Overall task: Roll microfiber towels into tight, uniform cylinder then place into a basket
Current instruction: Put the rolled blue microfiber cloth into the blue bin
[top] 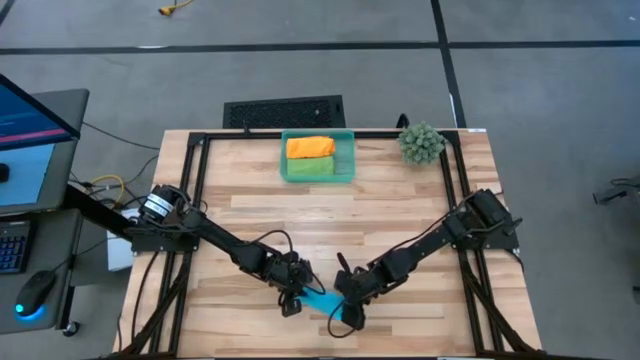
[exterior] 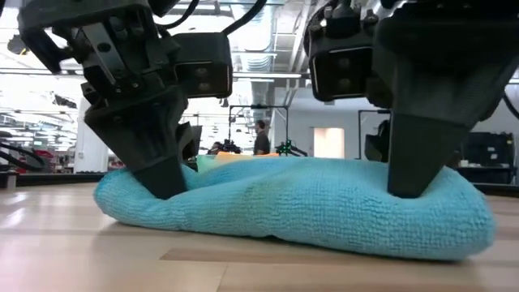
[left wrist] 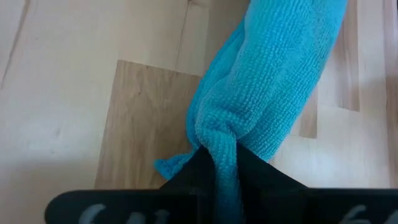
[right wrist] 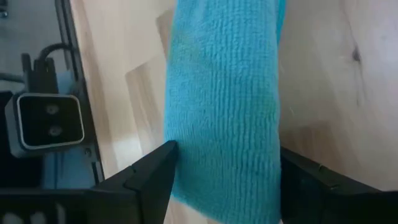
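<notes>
Left gripper (left wrist: 217,171) pinches the blue roll's (top: 326,301) end; right gripper (right wrist: 227,171) straddles it, jaws wide — lifting one-sided may unroll it.

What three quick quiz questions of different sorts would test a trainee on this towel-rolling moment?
1. True or false: the basket already holds an orange towel and a green towel.
2. Which gripper pinches an end of the blue towel? A left gripper B right gripper
3. Fill in: the right gripper's fingers stand ___ on either side of the roll.

Key: 1 true; 2 A; 3 open.
</notes>
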Controlling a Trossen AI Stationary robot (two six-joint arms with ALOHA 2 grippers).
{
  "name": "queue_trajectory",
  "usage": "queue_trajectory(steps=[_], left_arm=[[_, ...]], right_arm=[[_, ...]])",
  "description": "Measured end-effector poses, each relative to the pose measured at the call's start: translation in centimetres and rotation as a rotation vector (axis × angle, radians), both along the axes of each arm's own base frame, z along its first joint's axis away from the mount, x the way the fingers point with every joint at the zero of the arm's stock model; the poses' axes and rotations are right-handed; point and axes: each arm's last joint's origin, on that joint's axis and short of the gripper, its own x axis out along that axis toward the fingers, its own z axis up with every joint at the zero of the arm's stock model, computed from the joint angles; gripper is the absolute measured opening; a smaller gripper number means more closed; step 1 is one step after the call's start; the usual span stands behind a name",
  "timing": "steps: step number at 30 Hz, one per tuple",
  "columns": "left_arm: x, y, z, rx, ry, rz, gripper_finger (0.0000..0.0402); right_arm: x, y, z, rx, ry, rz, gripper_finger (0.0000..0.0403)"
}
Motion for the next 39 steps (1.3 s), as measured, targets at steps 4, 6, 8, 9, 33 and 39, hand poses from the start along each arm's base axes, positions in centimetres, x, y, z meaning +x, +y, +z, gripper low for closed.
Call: queue_trajectory(steps=[4, 6, 8, 9, 33, 39], left_arm=[[0.0, 0.0, 0.0, 0.012, -0.009, 0.01, 0.0016], [0.1, 0.1, 0.0, 0.024, -0.015, 0.024, 0.0016], [0.1, 0.1, 0.0, 0.034, -0.02, 0.032, 0.0016], [0.1, 0.1, 0.0, 0.036, -0.021, 0.036, 0.0016], [-1.0, 3.3, 4.5, 0.184, -0.051, -0.011, 0.0016], [-1.5, 5.2, 6.3, 0.262, -0.055, 0.001, 0.0016]], right_arm=[[0.0, 0.0, -0.5, -0.001, 0.018, -0.009, 0.0229], [0.1, 0.1, -0.7, 0.007, 0.006, -0.005, 0.0194], [0.2, 0.1, -0.8, 0.004, -0.002, 0.004, 0.0151], [0.2, 0.1, -0.8, 0.002, 0.0, 0.003, 0.0127], [2.4, -4.3, 4.0, -0.229, 0.026, 0.17, 0.0017], [3.9, -7.5, 6.0, -0.342, 0.03, 0.215, 0.0017]])
